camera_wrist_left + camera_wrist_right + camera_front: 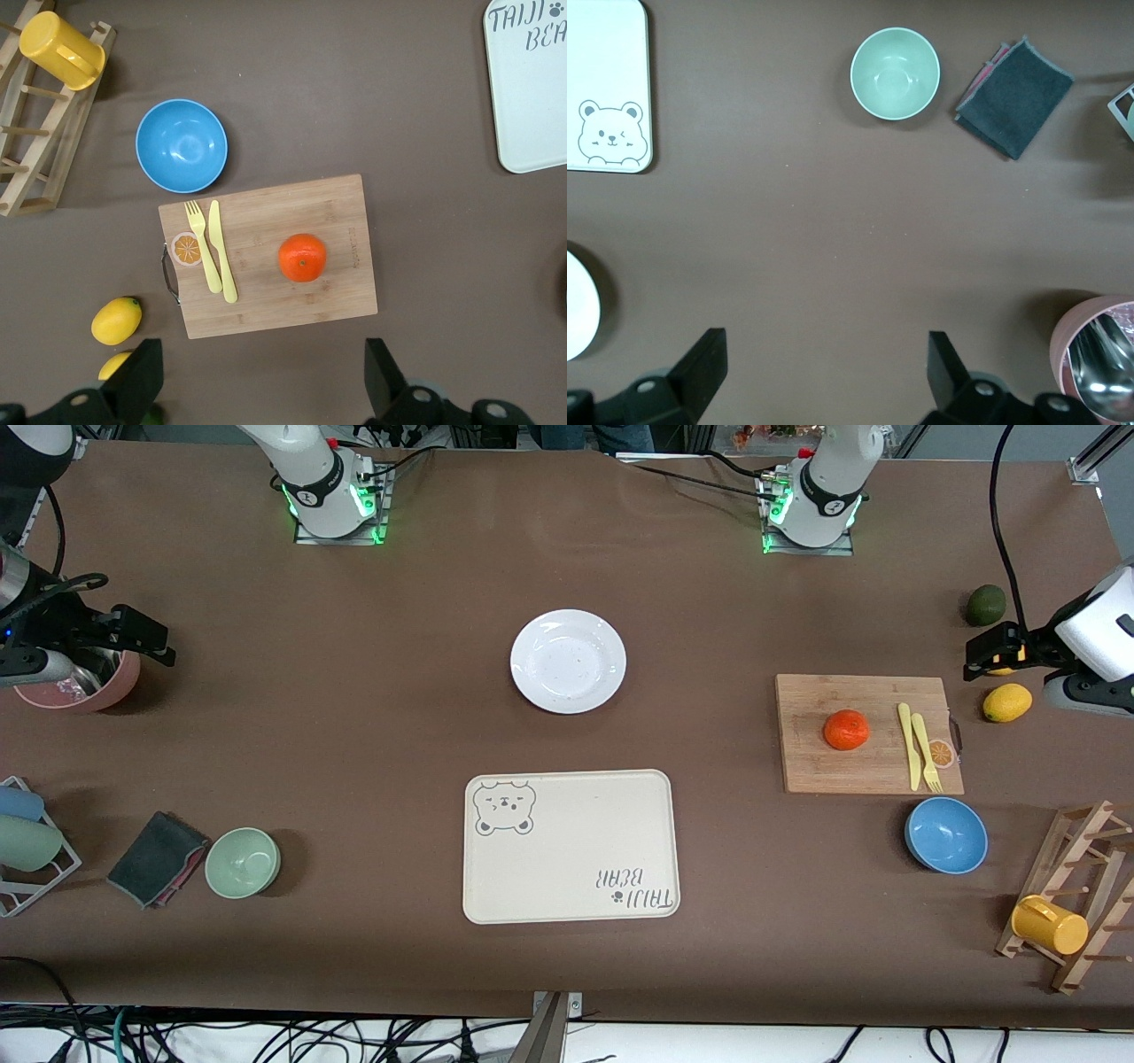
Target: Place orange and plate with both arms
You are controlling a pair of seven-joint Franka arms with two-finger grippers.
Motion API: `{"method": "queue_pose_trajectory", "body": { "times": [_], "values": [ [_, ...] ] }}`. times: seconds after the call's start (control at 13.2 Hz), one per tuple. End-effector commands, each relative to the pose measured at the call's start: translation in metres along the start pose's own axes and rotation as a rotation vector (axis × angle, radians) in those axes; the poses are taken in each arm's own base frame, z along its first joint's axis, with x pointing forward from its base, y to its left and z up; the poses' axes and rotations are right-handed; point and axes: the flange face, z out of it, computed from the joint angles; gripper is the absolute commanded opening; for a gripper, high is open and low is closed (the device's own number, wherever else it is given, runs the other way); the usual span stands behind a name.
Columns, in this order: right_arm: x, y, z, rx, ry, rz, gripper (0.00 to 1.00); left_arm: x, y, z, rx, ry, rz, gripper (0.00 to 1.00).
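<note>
Seen from the front camera, the cream bear-print tray (pixel 570 846) serves as my landmark on the brown worktop (pixel 372 691). The plate (pixel 568 661) lies flat, farther from the camera than the tray and apart from it, with nothing on it. The orange (pixel 846 730) rests on a wooden cutting board (pixel 868 733) that lies toward my left arm's end from the tray, with a yellow knife (pixel 907 745) and fork (pixel 926 753) beside the fruit. A blue bowl (pixel 946 834) sits nearer the camera than the board. My left fingers (pixel 985 654) hang at that end, over a lemon (pixel 1007 702) and near a dark green fruit (pixel 985 605). My right fingers (pixel 142 638) hang at the right arm's end, over a pink bowl (pixel 84 685). A green bowl (pixel 243 862) and a folded dark cloth (pixel 157 858) lie on that side of the tray.

In the left wrist view, my left fingers (pixel 259 381) are spread wide and hold nothing; the orange (pixel 302 258) sits on the board (pixel 275 257), untouched, and a tray corner (pixel 529 84) shows well apart from it.

In the right wrist view, my right fingers (pixel 824 376) are likewise spread and empty over bare worktop. The plate's edge (pixel 578 305) shows at the frame border, apart from the tray's bear corner (pixel 607 88).
</note>
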Motion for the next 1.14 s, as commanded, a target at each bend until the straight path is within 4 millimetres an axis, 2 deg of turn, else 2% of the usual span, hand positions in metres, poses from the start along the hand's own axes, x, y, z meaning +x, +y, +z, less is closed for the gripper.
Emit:
{"method": "queue_pose_trajectory", "body": {
  "times": [0.0,0.15,0.76,1.06],
  "values": [
    [-0.0002,-0.0035,-0.0034,-0.001,0.010,0.003,1.00,-0.0026,-0.0019,-0.0041,0.015,-0.007,0.018,1.00],
    [0.0012,-0.0034,-0.0086,-0.004,0.022,-0.002,1.00,-0.0027,-0.0012,-0.0039,0.009,-0.008,0.020,1.00],
    [0.0012,0.0004,-0.0044,0.003,0.006,-0.001,1.00,-0.0026,-0.0009,-0.0046,0.006,-0.006,0.018,1.00],
    [0.0013,0.0011,-0.0045,0.004,0.008,0.000,1.00,-0.0023,0.0063,-0.0057,0.003,-0.009,0.029,1.00]
  ]
}}
